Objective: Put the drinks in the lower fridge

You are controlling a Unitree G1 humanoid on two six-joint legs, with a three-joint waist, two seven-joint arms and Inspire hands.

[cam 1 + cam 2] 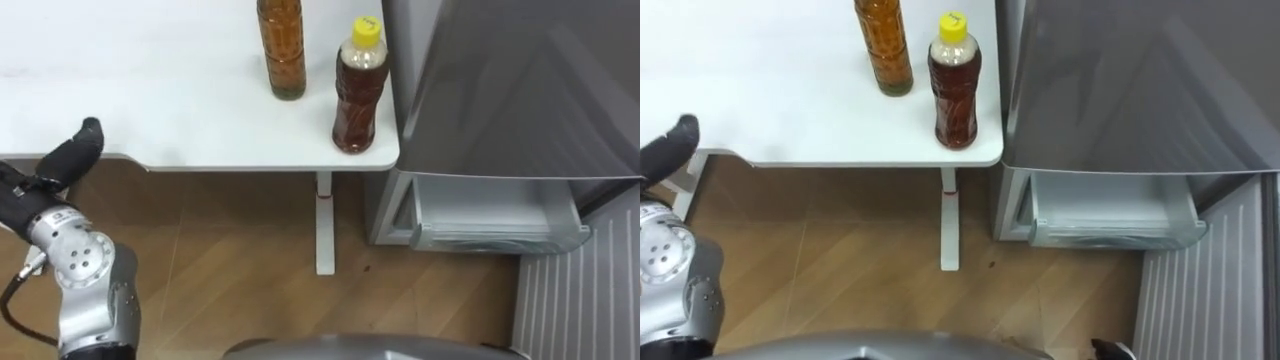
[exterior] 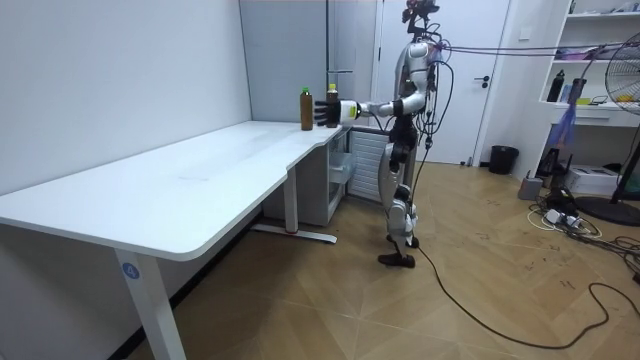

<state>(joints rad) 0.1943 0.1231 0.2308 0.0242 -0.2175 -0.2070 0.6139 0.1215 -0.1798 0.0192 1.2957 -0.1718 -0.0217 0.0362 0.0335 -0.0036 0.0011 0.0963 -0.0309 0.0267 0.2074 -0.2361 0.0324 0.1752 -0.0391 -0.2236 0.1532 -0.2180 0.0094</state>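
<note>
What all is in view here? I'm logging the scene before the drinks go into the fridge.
table: one, white, left of the fridge
yellow-capped bottle: one, amber drink, on the table corner nearest the fridge
taller bottle: one, amber drink, on the table just left of the yellow-capped bottle
fridge: one, grey, right of the table
lower drawer: one, pale grey, pulled open at the fridge's foot
door: one, white, behind the robot
bin: one, black, on the floor by the door
fan: one, at the room view's right edge
left hand: one, black, at the table's near edge, apart from both bottles
</note>
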